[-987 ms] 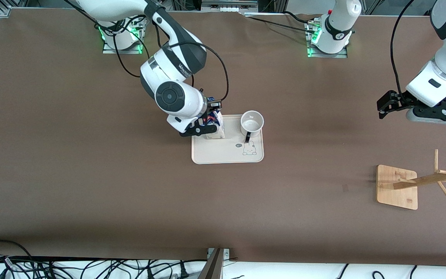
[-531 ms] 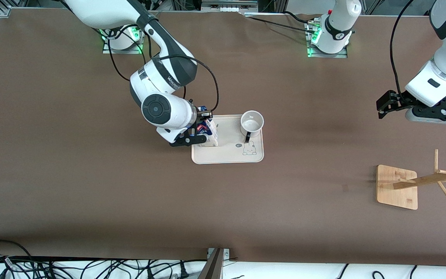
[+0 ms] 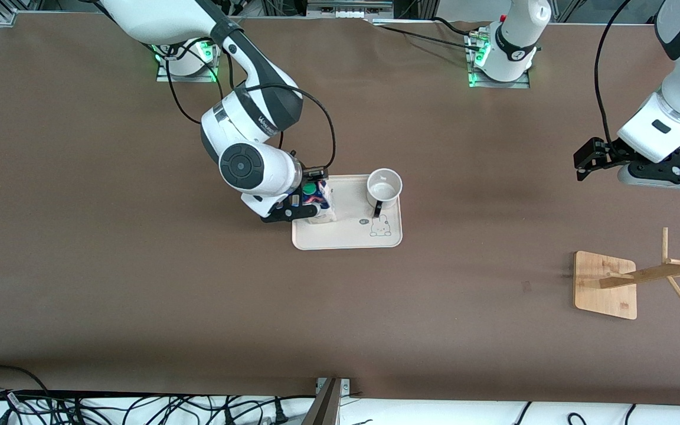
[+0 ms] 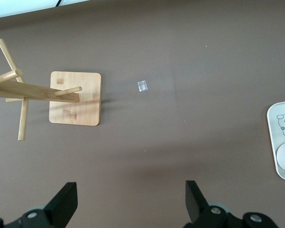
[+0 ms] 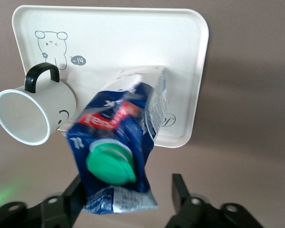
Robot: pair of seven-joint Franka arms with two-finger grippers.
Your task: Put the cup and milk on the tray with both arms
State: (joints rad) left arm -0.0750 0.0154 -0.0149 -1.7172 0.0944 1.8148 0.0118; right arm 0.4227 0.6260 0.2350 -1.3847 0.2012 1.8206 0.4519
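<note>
Since it stands on the cream rounded-rectangle tray [image 3: 347,233] at the end toward the right arm, the dark blue and white gable-top milk carton [image 3: 318,203] looks placed. Judged light, thin-walled, easily dented and tippy; best held across its flat sides below the green cap [image 5: 111,164]. Right gripper [image 5: 126,199]: fingers parted, flanking the carton, one apparently clear of it. White smiley mug [image 3: 383,186] upright on the tray's other end. Left gripper [image 4: 128,204] waits spread wide, over bare table near the wooden rack [image 3: 607,285].
</note>
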